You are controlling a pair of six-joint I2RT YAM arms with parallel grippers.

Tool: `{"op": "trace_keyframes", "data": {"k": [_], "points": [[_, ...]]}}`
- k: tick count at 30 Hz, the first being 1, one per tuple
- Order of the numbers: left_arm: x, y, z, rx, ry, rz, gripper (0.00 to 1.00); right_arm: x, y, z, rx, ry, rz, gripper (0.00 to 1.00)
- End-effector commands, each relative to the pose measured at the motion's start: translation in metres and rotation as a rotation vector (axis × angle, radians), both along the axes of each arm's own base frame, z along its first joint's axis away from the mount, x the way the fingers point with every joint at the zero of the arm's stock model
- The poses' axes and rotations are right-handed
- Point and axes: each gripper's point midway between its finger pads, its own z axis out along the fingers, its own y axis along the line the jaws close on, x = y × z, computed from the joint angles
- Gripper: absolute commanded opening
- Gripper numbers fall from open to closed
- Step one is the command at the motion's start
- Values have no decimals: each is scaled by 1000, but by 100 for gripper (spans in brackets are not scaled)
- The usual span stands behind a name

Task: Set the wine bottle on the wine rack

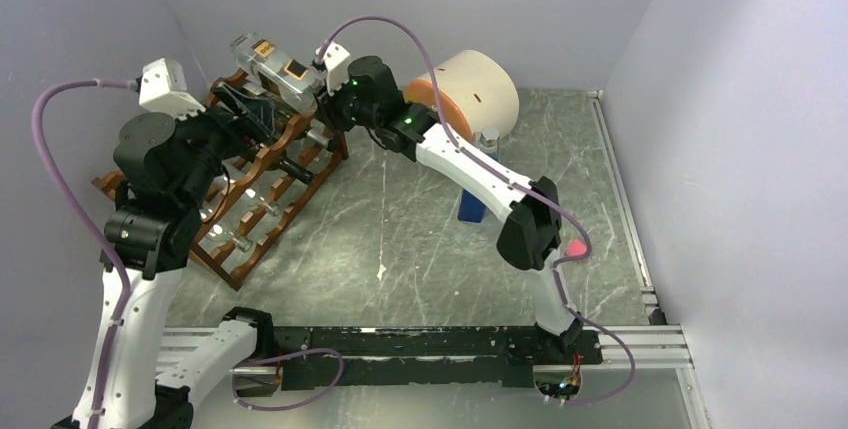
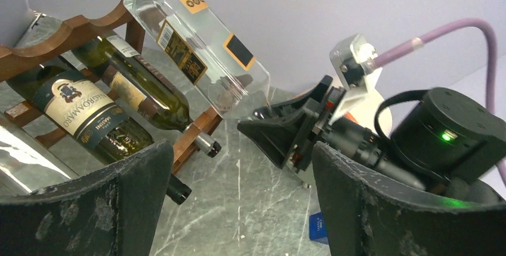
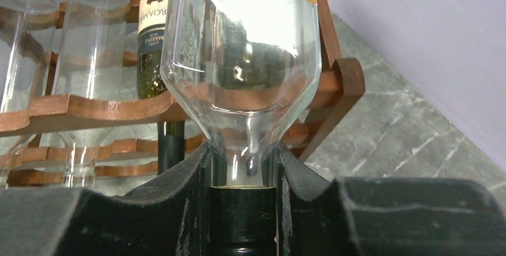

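A clear glass wine bottle (image 1: 272, 67) with black and orange labels lies tilted over the top rail of the reddish-brown wooden wine rack (image 1: 268, 199). My right gripper (image 1: 325, 104) is shut on its neck; in the right wrist view the neck and black cap sit between the pads (image 3: 194, 175) and the bottle's shoulder (image 3: 241, 59) rises above the rack's scalloped rail (image 3: 89, 108). My left gripper (image 2: 238, 202) is open and empty, by the rack, facing the clear bottle (image 2: 197, 41) and the right gripper (image 2: 280, 133).
The rack holds dark green bottles (image 2: 89, 119) and clear ones (image 3: 95, 47) in lower tiers. A beige and orange drum (image 1: 470, 89) stands at the back. A blue bottle (image 1: 470, 204) stands mid-table under the right arm. Grey walls close in at left, back and right.
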Motion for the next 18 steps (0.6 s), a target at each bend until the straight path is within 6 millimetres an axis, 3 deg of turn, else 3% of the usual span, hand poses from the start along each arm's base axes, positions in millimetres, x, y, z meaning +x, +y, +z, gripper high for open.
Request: {"op": "trace_keyframes", "data": {"k": [1, 7, 16, 18], "points": [[-18, 8, 16, -30, -93, 25, 89, 9, 23, 102, 243, -250, 85, 0], [-42, 14, 25, -31, -162, 27, 88, 25, 36, 90, 230, -296, 81, 0], [-45, 12, 18, -7, -136, 11, 88, 43, 45, 73, 192, -325, 60, 0], [-44, 12, 16, -6, -134, 9, 88, 42, 47, 68, 175, -331, 73, 6]]}}
